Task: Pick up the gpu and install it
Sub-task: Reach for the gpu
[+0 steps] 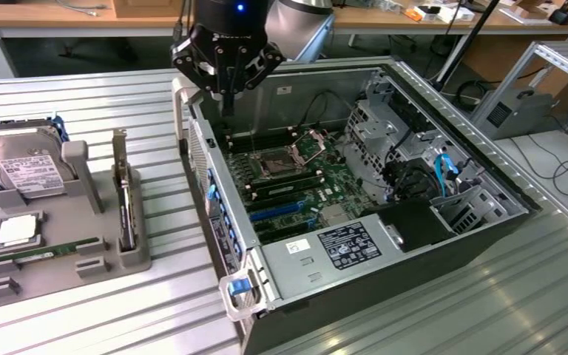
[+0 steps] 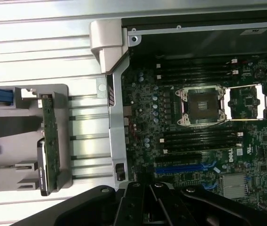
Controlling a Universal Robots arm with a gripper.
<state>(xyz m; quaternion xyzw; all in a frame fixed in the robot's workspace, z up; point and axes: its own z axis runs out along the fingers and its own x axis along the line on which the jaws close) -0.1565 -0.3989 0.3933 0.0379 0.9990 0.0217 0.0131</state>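
The gpu (image 1: pixel 123 194) stands on edge in a slot of the grey holder (image 1: pixel 67 277) on the exterior view's left, its silver bracket pointing up. In the wrist view the gpu (image 2: pixel 49 146) appears as a thin green-edged card in the same holder (image 2: pixel 11 169). My gripper (image 1: pixel 227 109) hangs over the far left corner of the open computer case (image 1: pixel 363 251), well apart from the card. Its fingers are shut with nothing between them. The gripper (image 2: pixel 152 207) looks down on the motherboard with its blue slot (image 2: pixel 180 166).
A silver hard drive (image 1: pixel 23 166), a CPU (image 1: pixel 15 231) and a green memory stick (image 1: pixel 42 251) share the holder. The case's left wall (image 1: pixel 210 200) lies between holder and motherboard (image 1: pixel 294 177). Cables and a drive cage (image 1: pixel 432 177) fill the case's right side.
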